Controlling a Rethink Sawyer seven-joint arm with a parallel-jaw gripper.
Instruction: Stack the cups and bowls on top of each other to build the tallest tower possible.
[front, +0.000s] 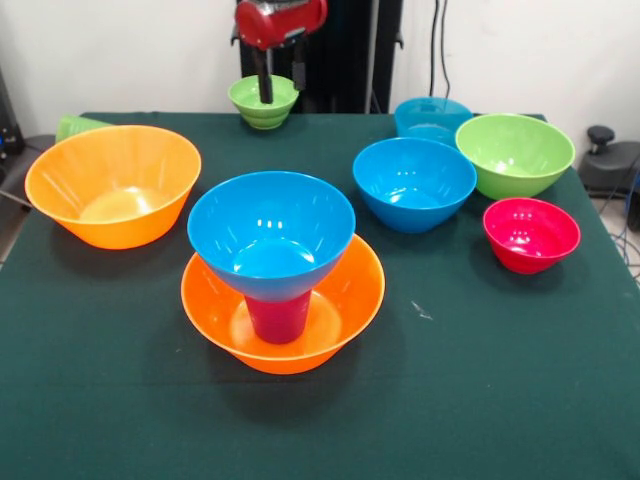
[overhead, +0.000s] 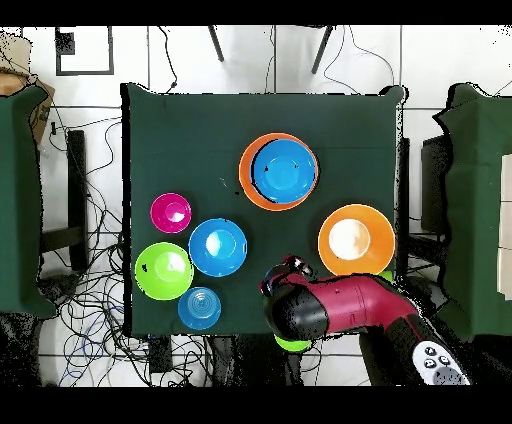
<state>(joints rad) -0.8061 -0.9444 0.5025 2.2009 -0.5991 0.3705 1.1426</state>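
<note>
From the front, the gripper (front: 280, 85) is hanging at the far edge of the green-clothed table (front: 500, 380), its fingers at a small lime green bowl (front: 264, 103) — whether they are pinching its wall, I cannot tell for sure. The tower (front: 275, 270) is sitting near the middle: an orange bowl (front: 345, 310), a purple-magenta cup (front: 279, 318) standing in it, a blue bowl (front: 271, 232) resting on the cup. Another orange bowl (front: 112, 185) is lying to its left; a blue (front: 414, 183), a teal (front: 432, 118), a larger lime (front: 515, 153) and a red-pink bowl (front: 531, 234) are clustering right.

From overhead, the arm (overhead: 340, 308) is covering the small lime bowl (overhead: 292, 344) — the tower (overhead: 279, 171) is sitting apart.
</note>
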